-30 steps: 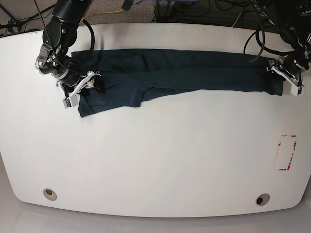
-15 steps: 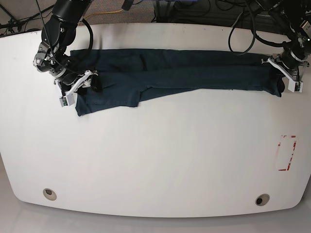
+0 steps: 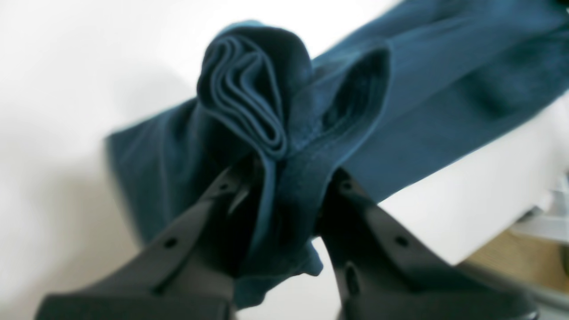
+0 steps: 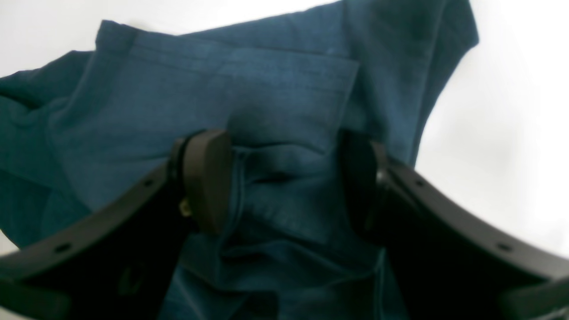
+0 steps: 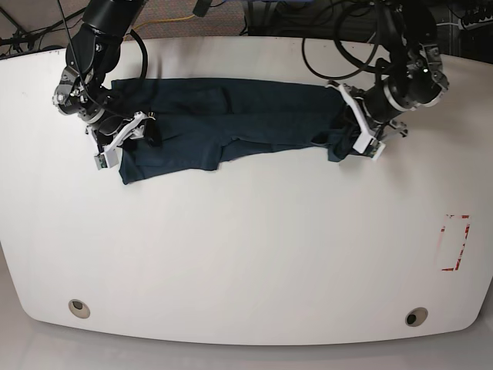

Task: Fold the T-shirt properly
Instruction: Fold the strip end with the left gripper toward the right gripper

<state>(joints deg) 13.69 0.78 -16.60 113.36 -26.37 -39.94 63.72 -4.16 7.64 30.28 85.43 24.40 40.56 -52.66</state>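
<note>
The dark teal T-shirt (image 5: 231,123) lies as a long folded band across the far half of the white table (image 5: 246,247), one end near the table's left edge in the base view, the other bunched up further along. The left gripper (image 5: 356,131), on the right in that view, has its jaws pinched tight on that bunched end; its wrist camera shows several layers of hem (image 3: 249,111) curled in a roll just beyond the dark fingers (image 3: 213,213) and lifted off the tabletop. The right gripper (image 5: 127,142) sits at the other end with its jaws standing wide, one pad (image 4: 206,178) on either side of a rumpled fold of cloth, hovering over it rather than closed on it. A red-marked rectangle (image 5: 454,243) shows near the table's right edge.
</note>
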